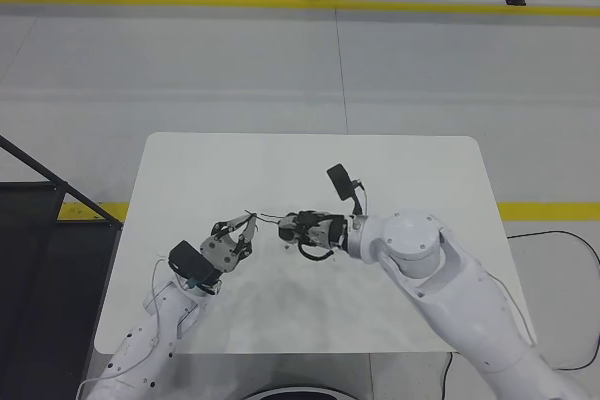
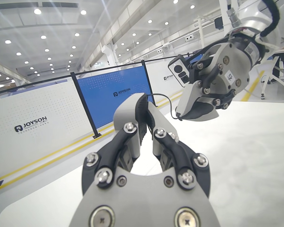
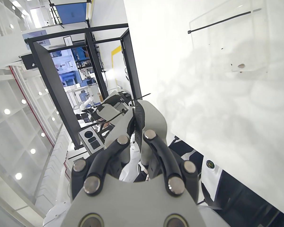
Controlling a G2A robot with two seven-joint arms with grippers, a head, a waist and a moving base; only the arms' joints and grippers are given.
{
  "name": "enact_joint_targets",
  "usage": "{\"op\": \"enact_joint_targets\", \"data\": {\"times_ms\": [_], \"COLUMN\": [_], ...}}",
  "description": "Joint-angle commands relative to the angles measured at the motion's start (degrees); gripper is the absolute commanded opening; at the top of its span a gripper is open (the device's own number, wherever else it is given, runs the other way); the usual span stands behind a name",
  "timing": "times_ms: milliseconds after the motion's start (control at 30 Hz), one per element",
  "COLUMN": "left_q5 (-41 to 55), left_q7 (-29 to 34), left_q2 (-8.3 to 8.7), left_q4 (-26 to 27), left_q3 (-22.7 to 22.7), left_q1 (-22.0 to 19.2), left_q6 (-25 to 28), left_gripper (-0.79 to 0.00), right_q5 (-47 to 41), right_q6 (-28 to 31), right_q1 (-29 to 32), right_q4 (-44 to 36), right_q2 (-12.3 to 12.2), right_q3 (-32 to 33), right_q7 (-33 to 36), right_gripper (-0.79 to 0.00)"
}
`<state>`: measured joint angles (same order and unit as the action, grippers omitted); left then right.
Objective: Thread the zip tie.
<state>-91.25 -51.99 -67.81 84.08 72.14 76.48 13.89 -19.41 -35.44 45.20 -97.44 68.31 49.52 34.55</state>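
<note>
Zip tie (image 2: 159,94): thin black strap, held in the air above the desk (image 1: 420,180), spanning the short gap between the two pincers. It bows in a loose curve; neither end touches the desk.

Left pincer (image 2: 146,102): closed narrow on one end of the tie, the strap leaving from its tip. Right pincer (image 3: 135,109): also closed on the tie, a short stub poking out past its fingertips. The two tips are near each other but apart. Which end is head and which is tail: too small to tell.

Step in hand, as I judge it: both ends are gripped and facing each other, threading not yet done. No closed loop visible.

Next move calls for fine alignment. The tail tip must line up with the head's slot in angle as well as position, then feed straight through. The strap is springy, so a small twist at either wrist could swing the free tip off line.

Room: both pincers sit over the middle-front of the desk, well in from every edge, with bare surface all around. A clear box (image 3: 250,48) with a second tie (image 3: 220,22) across it lies roughly beneath the pincers, well below them.
</note>
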Motion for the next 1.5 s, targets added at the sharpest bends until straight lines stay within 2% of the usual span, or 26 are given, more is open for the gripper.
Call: {"op": "enact_joint_targets", "data": {"times_ms": [0, 67, 133, 167, 200, 233, 400, 500, 633, 833, 1467], "left_q5": [0.10, 0.09, 0.09, 0.15, 0.26, 0.48, 1.84, 2.77, 4.94, 10.64, 11.26], "left_q7": [-0.03, -0.03, -0.13, -0.20, -0.28, -0.37, -0.47, -0.59, -1.07, 0.37, 0.83], "left_q2": [-0.02, -0.03, -0.04, -0.05, -0.06, -0.08, -0.18, -0.21, -0.24, -0.13, -0.17], "left_q4": [-0.02, -0.03, 0.00, -0.04, -0.04, -0.04, 0.43, 0.99, 2.87, 6.72, 6.99], "left_q3": [0.01, 0.00, 0.01, 0.03, 0.03, 0.07, 0.23, 0.28, 0.53, 1.24, 1.14], "left_q1": [0.01, 0.00, 0.00, 0.02, 0.05, 0.08, 0.32, 0.63, 1.59, 4.15, 4.20], "left_q6": [-0.05, -0.05, -0.07, -0.18, -0.20, -0.25, -0.43, 0.36, 1.68, 6.65, 6.77], "left_gripper": [-0.785, -0.785, -0.785, -0.785, -0.785, -0.785, -0.785, -0.785, -0.785, -0.785, -0.785], "right_q5": [-0.03, -0.24, -0.52, -0.70, -0.83, -1.00, -1.76, -3.42, -4.60, -7.24, -7.57], "right_q6": [-0.08, -0.03, 0.34, 0.50, 0.71, 0.94, 3.28, 7.06, 14.36, 25.78, 25.96], "right_q1": [-0.07, -0.08, 0.03, 0.12, 0.21, 0.35, 1.83, 3.65, 7.56, 14.35, 14.75], "right_q4": [0.05, 0.04, 0.07, 0.06, 0.01, 0.00, -0.72, -1.94, -4.11, -5.72, -5.75], "right_q2": [0.08, 0.17, 0.21, 0.22, 0.22, 0.20, -0.19, -0.79, -2.24, -3.62, -3.66], "right_q3": [-0.03, 0.05, 0.32, 0.50, 0.70, 0.93, 3.03, 5.82, 11.40, 18.41, 18.66], "right_q7": [-0.04, 0.05, 0.19, 0.29, 0.42, 0.63, 2.13, 5.46, 12.87, 18.02, 18.07], "right_gripper": [-0.785, -0.785, -0.536, -0.363, -0.135, 0.000, 0.000, 0.000, 0.000, 0.000, 0.000]}}
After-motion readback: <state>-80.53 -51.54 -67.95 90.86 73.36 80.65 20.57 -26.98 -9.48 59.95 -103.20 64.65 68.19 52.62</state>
